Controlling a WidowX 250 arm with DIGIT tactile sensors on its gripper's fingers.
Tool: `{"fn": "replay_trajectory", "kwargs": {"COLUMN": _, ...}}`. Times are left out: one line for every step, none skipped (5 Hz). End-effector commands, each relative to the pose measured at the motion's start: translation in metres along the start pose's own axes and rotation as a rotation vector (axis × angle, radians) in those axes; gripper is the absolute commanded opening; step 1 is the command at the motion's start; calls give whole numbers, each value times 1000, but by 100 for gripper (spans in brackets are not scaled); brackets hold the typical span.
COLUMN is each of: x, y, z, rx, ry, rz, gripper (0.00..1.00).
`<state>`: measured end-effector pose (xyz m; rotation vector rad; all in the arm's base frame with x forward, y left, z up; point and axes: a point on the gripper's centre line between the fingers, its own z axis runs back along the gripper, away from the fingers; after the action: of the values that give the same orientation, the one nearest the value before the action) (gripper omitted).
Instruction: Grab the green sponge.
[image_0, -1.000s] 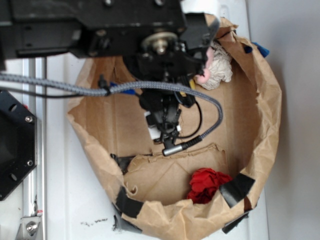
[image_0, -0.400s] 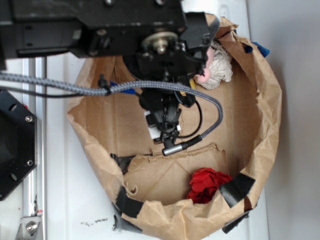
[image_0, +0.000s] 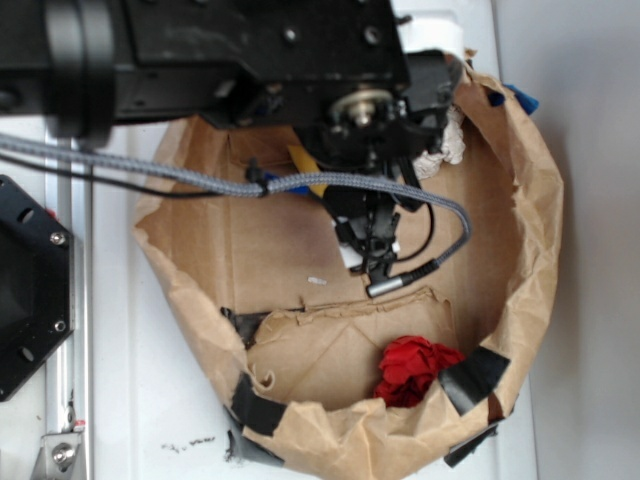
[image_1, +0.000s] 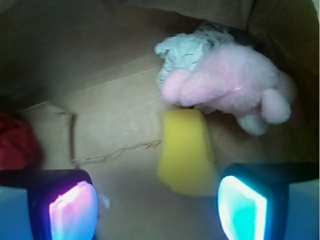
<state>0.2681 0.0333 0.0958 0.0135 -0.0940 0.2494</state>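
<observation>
The green sponge (image_1: 186, 152) is really a yellow foam wedge, lying on the brown paper floor just below the pink plush toy (image_1: 235, 87). My gripper (image_1: 157, 210) is open above the floor with nothing between its fingers. The sponge's near end sits just ahead of the right fingertip (image_1: 242, 207) and slightly inside it. In the exterior view only a yellow sliver of the sponge (image_0: 308, 168) shows under the black arm (image_0: 250, 50), which hides the gripper's jaws.
Everything sits inside a torn brown paper bag (image_0: 540, 230) with raised walls and black tape patches (image_0: 475, 378). A red cloth wad (image_0: 412, 368) lies at the near wall. A white bit of the crumpled wad behind the plush toy (image_0: 445, 150) peeks out beside the arm.
The arm has shifted right across the bag, now covering most of the plush toy. A yellow strip of the sponge has come into sight on the arm's left.
</observation>
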Motion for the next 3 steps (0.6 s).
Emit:
{"fn": "replay_trajectory", "kwargs": {"x": 7, "y": 5, "z": -24, "rx": 59, "ry": -62, "rz": -61, "gripper": 100}}
{"fn": "replay_trajectory", "kwargs": {"x": 7, "y": 10, "z": -33, "rx": 76, "ry": -55, "rz": -68, "gripper": 100}}
{"fn": "replay_trajectory", "kwargs": {"x": 8, "y": 11, "z": -44, "rx": 103, "ry": -47, "rz": -65, "gripper": 100}}
